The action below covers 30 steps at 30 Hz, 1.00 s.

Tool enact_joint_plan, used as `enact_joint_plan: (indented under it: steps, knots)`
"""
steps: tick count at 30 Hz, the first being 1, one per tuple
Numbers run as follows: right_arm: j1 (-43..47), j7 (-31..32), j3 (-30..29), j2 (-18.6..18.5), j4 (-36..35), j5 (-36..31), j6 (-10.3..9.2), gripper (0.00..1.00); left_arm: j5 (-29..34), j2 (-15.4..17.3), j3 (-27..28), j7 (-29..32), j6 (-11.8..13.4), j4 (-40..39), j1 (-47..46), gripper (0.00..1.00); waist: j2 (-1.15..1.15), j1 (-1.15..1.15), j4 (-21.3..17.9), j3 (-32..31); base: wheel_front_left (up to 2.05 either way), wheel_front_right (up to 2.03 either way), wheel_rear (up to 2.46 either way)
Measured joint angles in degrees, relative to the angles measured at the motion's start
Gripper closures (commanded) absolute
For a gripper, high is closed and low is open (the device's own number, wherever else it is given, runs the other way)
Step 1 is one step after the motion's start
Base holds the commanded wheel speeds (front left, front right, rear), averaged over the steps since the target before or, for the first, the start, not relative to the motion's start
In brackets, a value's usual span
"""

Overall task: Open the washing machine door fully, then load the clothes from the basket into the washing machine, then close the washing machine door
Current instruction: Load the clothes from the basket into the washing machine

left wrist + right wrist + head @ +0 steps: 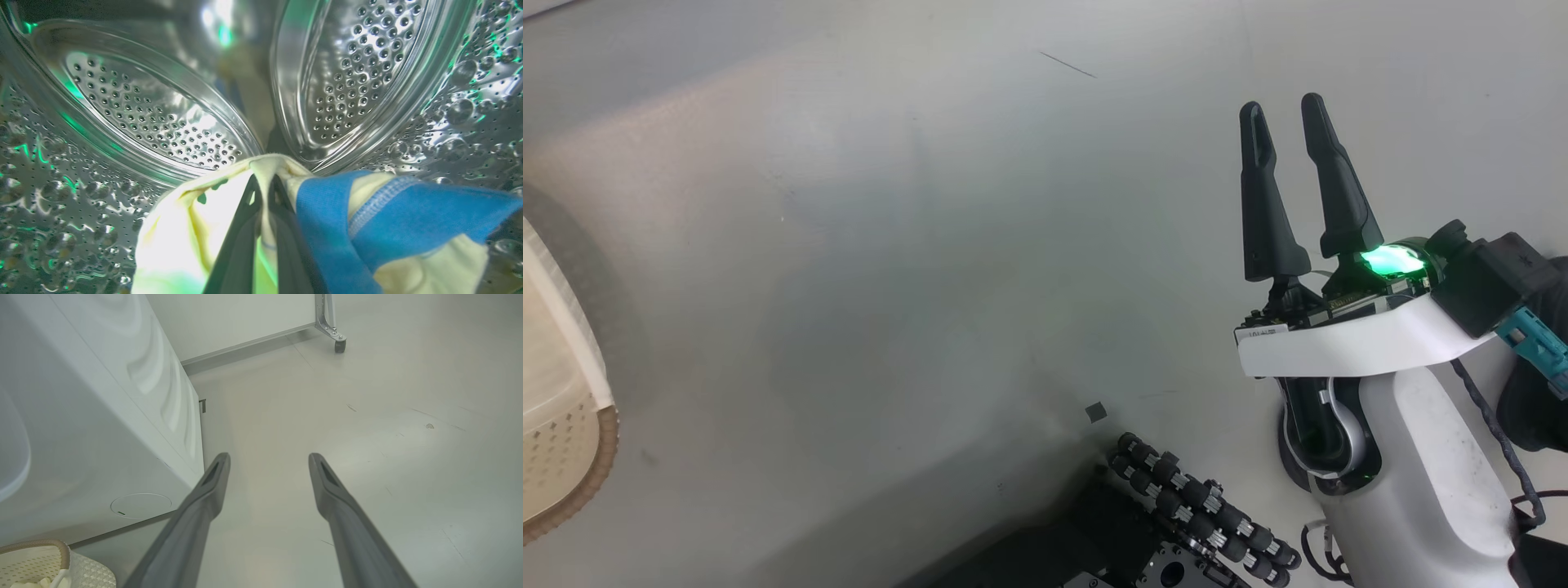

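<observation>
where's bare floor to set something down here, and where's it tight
Bare floor lies between the basket and the open right gripper, and from the side of the washing machine out to the caster. Crowded: the drum, where the shut left gripper holds the clothes.

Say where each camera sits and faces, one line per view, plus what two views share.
Head view: on the head, facing down at floor; open right gripper and forearm show.
Left wrist view: inside the washing machine drum; left gripper shut on the clothes.
Right wrist view: facing floor beside the washing machine; its open fingers show.
Shared: head and right wrist views both show the basket.
</observation>
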Motion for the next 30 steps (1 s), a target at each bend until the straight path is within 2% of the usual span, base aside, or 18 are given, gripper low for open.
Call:
enact_joint_plan:
  steps: [4, 5, 6, 7, 15, 18, 30]
  knots:
    - [-0.57, 0.00, -0.40, 0.04, 0.16, -0.02, 0.25, 0.00, -2.07, -2.45, 0.55, -2.41, 0.44, 1.54, 1.10, 1.00, 0.00, 0.00, 0.41, -0.41, 0.00, 0.00, 0.00]
    - [-0.78, 0.00, -0.55, 0.04, 0.19, -0.03, 0.25, 0.00, -2.44, -2.77, 0.86, -2.99, 0.45, 1.90, 1.31, 0.82, 0.00, 0.00, 0.56, -0.55, 0.00, 0.00, 0.00]
    - [-0.90, 0.00, -0.78, 0.03, 0.20, -0.03, 0.25, 0.00, -2.85, -3.02, 1.11, -3.41, 0.45, 2.16, 1.38, 0.26, 0.00, 0.00, 0.75, -0.69, 0.00, 0.00, 0.00]
    - [-0.92, 0.00, -0.93, 0.04, 0.25, -0.03, 0.25, 0.00, -3.15, -3.21, 1.33, -3.91, 0.45, 2.42, 1.38, 0.00, 0.00, 0.00, 0.96, -0.82, 0.00, 0.00, 0.00]
    - [-0.93, 0.00, -2.31, 0.02, 0.84, -0.92, 0.27, 0.00, -4.44, -4.72, 1.54, -7.58, 0.45, 3.82, 1.40, 0.00, 0.00, 0.00, 2.85, -2.21, 0.00, 0.00, 0.00]
    - [-0.93, 0.00, -2.87, 0.01, 1.07, -1.42, 0.37, 0.00, -5.65, -6.20, 1.45, -8.92, 0.43, 4.49, 1.87, 0.00, 0.00, 0.00, 3.69, -2.97, 0.00, 0.00, 0.00]
    - [-0.74, 0.00, -6.60, -0.04, 1.82, -3.89, 0.43, 0.00, -10.24, -10.92, 3.48, -19.46, -0.45, 6.92, 12.43, 0.00, 0.00, 0.00, 7.98, -7.89, 0.00, 0.00, 0.00]
